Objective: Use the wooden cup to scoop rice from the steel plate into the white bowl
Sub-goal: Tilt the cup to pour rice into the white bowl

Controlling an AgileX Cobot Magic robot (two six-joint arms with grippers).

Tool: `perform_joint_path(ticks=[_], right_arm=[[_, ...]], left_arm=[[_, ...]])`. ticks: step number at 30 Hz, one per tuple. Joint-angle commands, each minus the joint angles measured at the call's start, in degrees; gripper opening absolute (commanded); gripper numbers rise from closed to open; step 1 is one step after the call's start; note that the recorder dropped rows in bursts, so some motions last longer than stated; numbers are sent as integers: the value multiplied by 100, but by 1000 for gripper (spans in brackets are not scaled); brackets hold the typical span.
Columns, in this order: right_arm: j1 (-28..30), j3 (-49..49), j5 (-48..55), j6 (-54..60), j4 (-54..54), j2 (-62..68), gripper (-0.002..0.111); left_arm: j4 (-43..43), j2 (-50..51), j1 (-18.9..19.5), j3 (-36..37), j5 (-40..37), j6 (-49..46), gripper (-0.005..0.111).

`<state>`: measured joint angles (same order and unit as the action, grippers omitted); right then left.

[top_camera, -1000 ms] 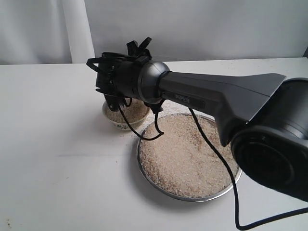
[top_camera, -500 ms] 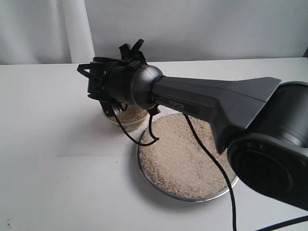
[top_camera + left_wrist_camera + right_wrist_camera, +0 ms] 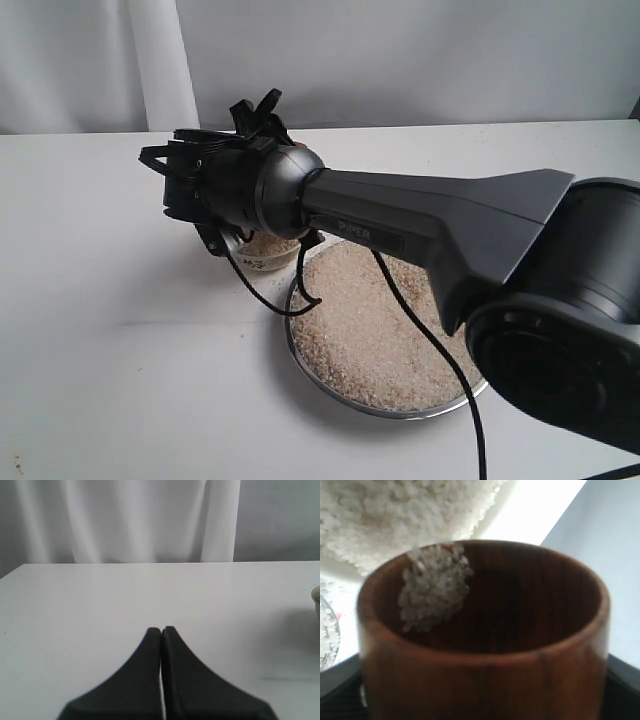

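table (image 3: pixel 100 330): white | curtain (image 3: pixel 125 520): white, pleated | wall (image 3: pixel 450 60): pale grey

Bright diffuse light, blurry close-ups

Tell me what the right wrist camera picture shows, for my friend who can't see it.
A reddish-brown wooden cup fills the close-up picture, its dark inside open to the camera, with a small clump of rice against its inner wall near the rim. A bigger heap of grains lies beyond the cup.
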<state>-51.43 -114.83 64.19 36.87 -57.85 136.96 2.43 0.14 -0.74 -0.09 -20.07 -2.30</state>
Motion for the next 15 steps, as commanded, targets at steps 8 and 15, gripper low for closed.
perform_joint_path(ticks=[8,15], right_arm=[[-51,-31,101,910,-435,-51,0],[-114,-31,101,1129,-503,-51,0]], left_arm=[[-2,-14,-15,9,33,22,0],[-2,-14,-15,9,33,22,0]])
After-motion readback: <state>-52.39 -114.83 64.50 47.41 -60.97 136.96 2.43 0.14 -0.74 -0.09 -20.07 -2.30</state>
